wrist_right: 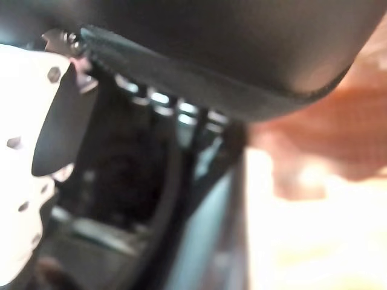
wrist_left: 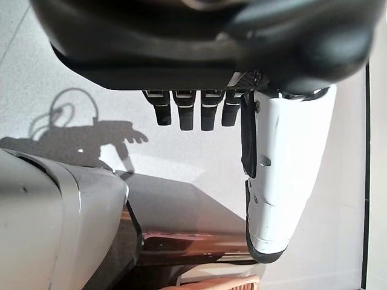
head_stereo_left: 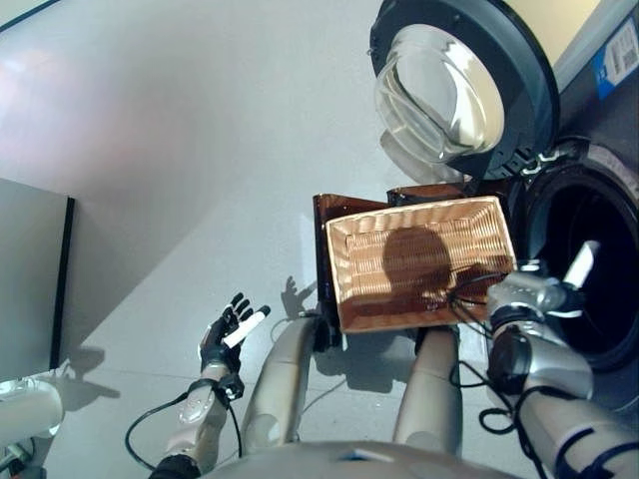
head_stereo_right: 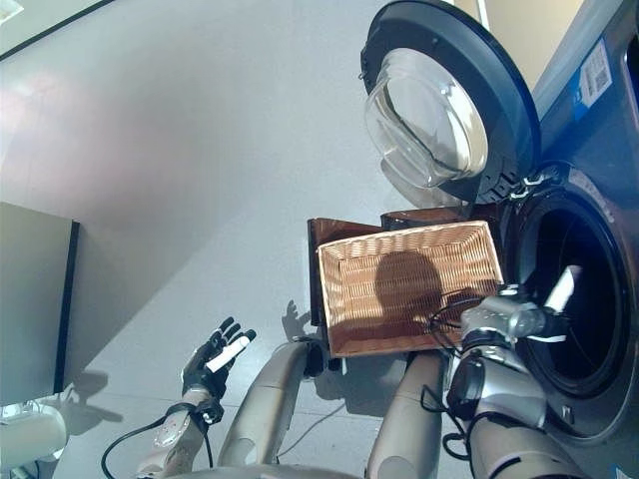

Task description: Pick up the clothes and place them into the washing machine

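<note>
The shallow wicker basket (head_stereo_left: 371,261) rests on the low dark brown box (head_stereo_left: 335,208) beside the washing machine (head_stereo_left: 599,150). Its inside shows bare wicker with a shadow across it. The machine's round door (head_stereo_left: 454,90) stands open above the basket, and the drum opening (head_stereo_left: 589,289) is dark inside. My right hand (head_stereo_left: 527,297) is at the drum's rim, just right of the basket, with its fingers straight and its white-covered thumb pointing into the opening. My left hand (head_stereo_left: 225,334) is open and empty above the floor at the lower left. Its straight fingers (wrist_left: 190,112) show in the left wrist view.
A grey panel with a dark edge (head_stereo_left: 35,284) stands at the far left. A white rounded object (head_stereo_left: 25,409) lies at the lower left corner. Grey floor (head_stereo_left: 200,150) spreads to the left of the box and the machine.
</note>
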Controlling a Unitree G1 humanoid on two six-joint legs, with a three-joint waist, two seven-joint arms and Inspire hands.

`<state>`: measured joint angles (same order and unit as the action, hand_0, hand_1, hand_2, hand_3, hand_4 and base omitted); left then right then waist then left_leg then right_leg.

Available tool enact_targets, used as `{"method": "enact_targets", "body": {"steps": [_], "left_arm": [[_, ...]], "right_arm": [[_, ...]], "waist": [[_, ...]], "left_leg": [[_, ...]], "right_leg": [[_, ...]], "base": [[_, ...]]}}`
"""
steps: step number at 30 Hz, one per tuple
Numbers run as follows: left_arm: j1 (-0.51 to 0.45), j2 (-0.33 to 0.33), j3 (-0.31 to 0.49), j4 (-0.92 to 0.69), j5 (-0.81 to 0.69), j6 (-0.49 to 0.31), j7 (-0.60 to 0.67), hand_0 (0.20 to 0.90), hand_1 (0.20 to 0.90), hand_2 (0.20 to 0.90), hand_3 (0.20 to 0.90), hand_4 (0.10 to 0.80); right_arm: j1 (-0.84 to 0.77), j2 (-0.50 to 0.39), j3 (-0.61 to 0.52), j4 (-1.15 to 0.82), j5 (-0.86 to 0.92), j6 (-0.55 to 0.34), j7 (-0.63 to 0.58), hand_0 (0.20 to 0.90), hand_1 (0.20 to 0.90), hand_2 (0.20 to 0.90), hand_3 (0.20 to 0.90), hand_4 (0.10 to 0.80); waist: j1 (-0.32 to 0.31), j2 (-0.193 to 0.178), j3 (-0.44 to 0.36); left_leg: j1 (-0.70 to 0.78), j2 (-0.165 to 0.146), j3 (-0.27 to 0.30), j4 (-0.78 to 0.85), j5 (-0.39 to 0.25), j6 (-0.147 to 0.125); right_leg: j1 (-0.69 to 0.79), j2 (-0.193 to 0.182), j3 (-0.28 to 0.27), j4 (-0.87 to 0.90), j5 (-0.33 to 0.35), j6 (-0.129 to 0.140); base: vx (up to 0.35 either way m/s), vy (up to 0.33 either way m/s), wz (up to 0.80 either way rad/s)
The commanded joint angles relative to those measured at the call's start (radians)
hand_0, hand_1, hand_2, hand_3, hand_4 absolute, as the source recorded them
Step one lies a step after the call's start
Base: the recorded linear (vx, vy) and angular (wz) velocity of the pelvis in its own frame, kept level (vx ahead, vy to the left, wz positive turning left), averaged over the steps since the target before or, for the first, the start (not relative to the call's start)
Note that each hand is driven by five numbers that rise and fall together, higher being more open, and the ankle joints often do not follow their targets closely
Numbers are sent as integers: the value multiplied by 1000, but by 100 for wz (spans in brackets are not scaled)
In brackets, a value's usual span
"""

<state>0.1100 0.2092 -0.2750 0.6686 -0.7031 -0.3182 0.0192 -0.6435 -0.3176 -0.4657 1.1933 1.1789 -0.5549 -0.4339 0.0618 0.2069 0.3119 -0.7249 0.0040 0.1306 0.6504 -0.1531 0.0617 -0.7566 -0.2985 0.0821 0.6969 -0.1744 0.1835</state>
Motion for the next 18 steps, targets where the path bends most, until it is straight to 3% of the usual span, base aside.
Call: {"method": "enact_targets", "body": {"steps": [1,8,18], "left_arm": [[14,35,93,-21,-1,-82,-2,900,900,900,900,800],[16,32,118,-2,2,-85,-2,900,900,900,900,800],[-14,17,182,112,61,-66,6,900,900,900,900,800]], "right_arm": [[27,-6,77,-40,-120,3,16,900,900,900,900,800],[75,34,146,-82,-205,36,28,900,900,900,900,800],[177,-17,348,-68,-517,197,67,900,900,900,900,800]], "waist": [[10,-16,-26],[5,-50,-30],[-7,-140,-46]], "left_leg": [[16,-4,-30,-44,23,-73],[69,-2,-35,-110,49,-76],[251,2,-63,-258,97,-92]], "right_leg": [[-1,32,-54,-29,113,-98],[69,33,-71,-117,147,-91],[284,38,-115,-313,212,-69]], "base": [[0,0,0],[20,-10,2],[94,-48,0]]}}
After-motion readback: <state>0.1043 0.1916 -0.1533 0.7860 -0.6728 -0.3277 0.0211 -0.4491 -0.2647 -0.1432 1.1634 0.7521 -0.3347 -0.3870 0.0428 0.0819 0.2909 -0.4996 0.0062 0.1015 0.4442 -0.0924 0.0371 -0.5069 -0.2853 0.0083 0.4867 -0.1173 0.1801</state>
